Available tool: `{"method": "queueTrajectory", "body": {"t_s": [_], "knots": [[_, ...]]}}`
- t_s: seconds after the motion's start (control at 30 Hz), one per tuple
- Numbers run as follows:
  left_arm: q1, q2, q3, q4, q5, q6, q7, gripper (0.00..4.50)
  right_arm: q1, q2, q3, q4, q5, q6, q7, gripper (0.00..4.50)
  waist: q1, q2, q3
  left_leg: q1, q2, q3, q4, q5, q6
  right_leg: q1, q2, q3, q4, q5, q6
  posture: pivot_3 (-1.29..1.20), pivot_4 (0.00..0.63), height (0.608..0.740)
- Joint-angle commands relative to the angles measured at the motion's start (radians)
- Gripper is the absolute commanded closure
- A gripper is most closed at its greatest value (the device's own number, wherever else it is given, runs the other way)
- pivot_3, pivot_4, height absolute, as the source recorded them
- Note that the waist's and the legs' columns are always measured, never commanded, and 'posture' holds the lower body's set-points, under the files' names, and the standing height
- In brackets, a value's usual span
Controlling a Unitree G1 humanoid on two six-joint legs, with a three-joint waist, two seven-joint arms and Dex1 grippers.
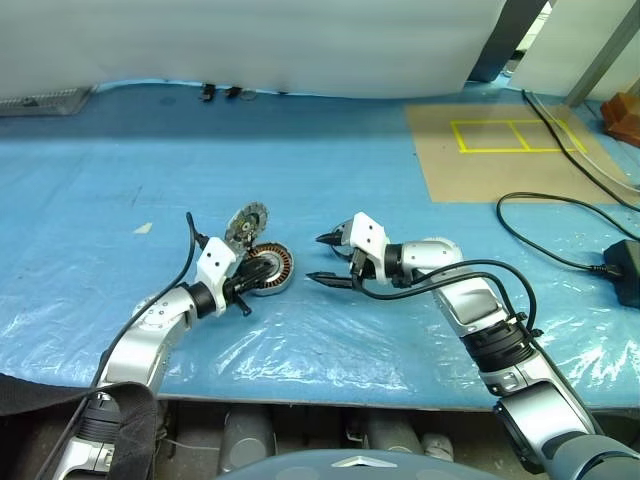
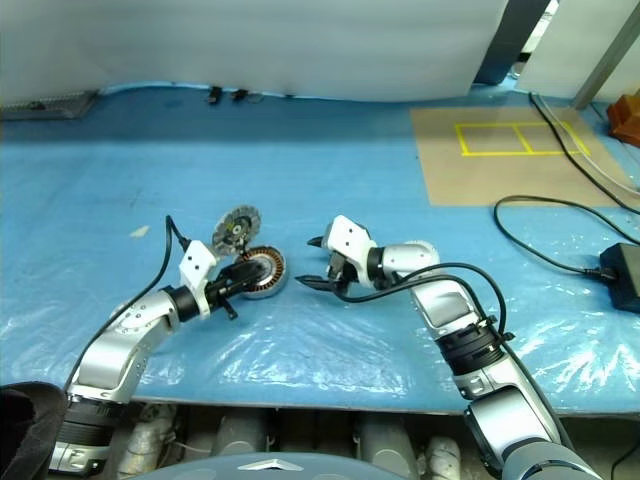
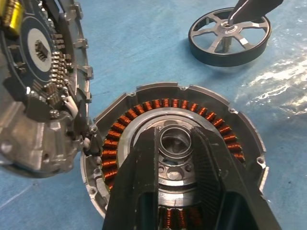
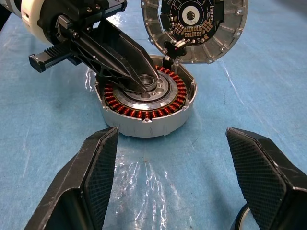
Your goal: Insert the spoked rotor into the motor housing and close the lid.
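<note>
The motor housing (image 1: pixel 270 272) lies on the blue sheet, its copper windings (image 3: pixel 144 108) showing. Its lid (image 1: pixel 245 222), carrying a circuit board, stands tilted up at the housing's far edge. My left gripper (image 3: pixel 175 133) reaches over the housing and is shut on its central hub (image 4: pixel 147 82). The spoked rotor (image 3: pixel 225 56), a dark ring with silvery spokes, rests on the sheet to the right of the housing. My right gripper (image 1: pixel 322 260) faces the housing with its fingers wide open, and one fingertip (image 3: pixel 247 9) sits over the rotor's centre.
A brown board with yellow tape (image 1: pixel 500 150) lies at the far right. Black cables (image 1: pixel 545 205) and a black adapter (image 1: pixel 625 265) are at the right edge. The table's front edge (image 1: pixel 320 398) runs close below both arms.
</note>
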Motion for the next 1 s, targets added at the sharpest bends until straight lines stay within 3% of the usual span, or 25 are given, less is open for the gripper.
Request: {"method": "queueTrajectory", "body": {"t_s": [0.03, 1.0], "knots": [[0.006, 0.012, 0.016, -0.009, 0.003, 0.012, 0.011, 3.73, -0.006, 0.000, 0.002, -0.007, -0.006, -0.022, 0.002, 0.74, 0.000, 0.000, 0.000, 0.000, 0.000, 0.000, 0.000, 0.000, 0.000, 0.000, 0.000, 0.000, 0.000, 0.000, 0.000, 0.00, 0.150, 0.740], [0.009, 0.024, -0.001, -0.010, 0.000, 0.028, 0.011, 3.73, -0.007, 0.004, 0.009, 0.015, -0.022, -0.045, 0.000, 0.74, 0.001, 0.000, 0.000, 0.000, 0.000, 0.000, 0.000, 0.000, 0.000, 0.000, 0.000, 0.000, 0.000, 0.000, 0.000, 0.00, 0.150, 0.740]]}}
